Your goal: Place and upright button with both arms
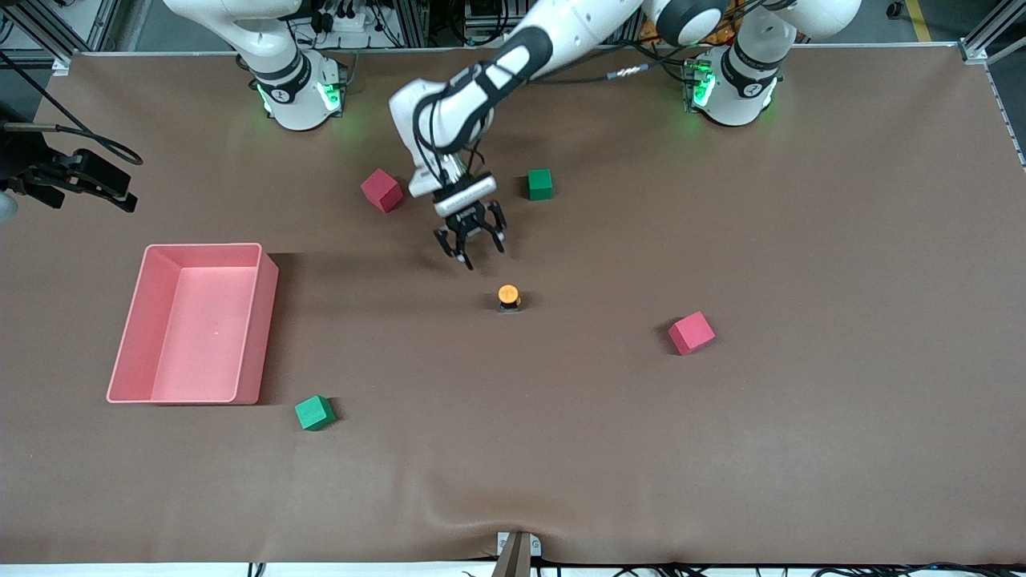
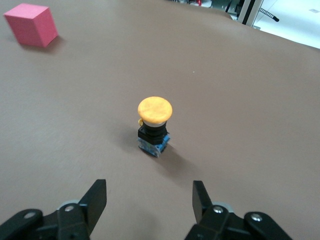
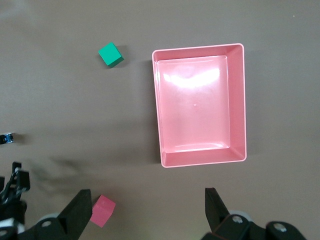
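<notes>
Found the button (image 1: 509, 296) standing upright on the brown worktop (image 1: 801, 401), orange cap up and black body down, near the middle, nearer to the front camera than a red cube (image 1: 381, 191) and a green cube (image 1: 540, 183), and well apart from both. Saw the left end effector (image 1: 471, 240) hanging low over bare worktop between those two cubes, fingers spread and gripping nothing (checked in the left wrist view, with the button clear of both fingertips and touching neither). Noted the right end effector (image 3: 147, 202) waiting high over the worktop beside the pink bin (image 1: 260, 336) toward the right arm's end, fingers spread wide, empty too. Judged the placing and uprighting as good as done, with only the clearing away left. Reckoned on a next move of lifting the left arm straight up and off, fingers kept apart and away from the cap, for fear of tipping so small and top-heavy a thing with a nudge.
</notes>
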Robot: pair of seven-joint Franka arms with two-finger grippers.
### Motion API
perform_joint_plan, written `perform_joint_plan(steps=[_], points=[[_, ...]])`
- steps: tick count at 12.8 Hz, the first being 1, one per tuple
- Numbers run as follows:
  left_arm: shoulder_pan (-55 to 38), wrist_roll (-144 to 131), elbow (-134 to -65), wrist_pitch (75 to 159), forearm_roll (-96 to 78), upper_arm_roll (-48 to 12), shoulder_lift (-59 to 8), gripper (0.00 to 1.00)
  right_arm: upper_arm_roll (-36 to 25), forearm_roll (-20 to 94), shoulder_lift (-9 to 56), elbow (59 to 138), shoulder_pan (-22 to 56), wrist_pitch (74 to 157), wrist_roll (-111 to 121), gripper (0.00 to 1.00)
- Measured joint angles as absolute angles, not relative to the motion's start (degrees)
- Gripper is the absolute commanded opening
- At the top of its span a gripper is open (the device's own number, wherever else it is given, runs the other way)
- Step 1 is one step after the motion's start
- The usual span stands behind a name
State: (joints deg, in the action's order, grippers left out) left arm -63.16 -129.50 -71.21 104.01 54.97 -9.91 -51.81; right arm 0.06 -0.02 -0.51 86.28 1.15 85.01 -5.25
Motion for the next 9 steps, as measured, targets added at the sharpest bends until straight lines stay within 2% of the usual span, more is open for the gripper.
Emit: perform_joint_plan(steps=[4,9], points=[[-61.43,-116.17,-70.52,100.62,42.57,-10.01,-38.91,0.77,-0.01,0.08,-0.49,86.25,1.12,84.98,-5.25,1.00],[-46.36,-90.35,-70.60,99.89,24.15,-9.59,-22.59,0.78,-0.15,0.20,-0.37,86.15,1.07,84.80,-5.25,1.00]])
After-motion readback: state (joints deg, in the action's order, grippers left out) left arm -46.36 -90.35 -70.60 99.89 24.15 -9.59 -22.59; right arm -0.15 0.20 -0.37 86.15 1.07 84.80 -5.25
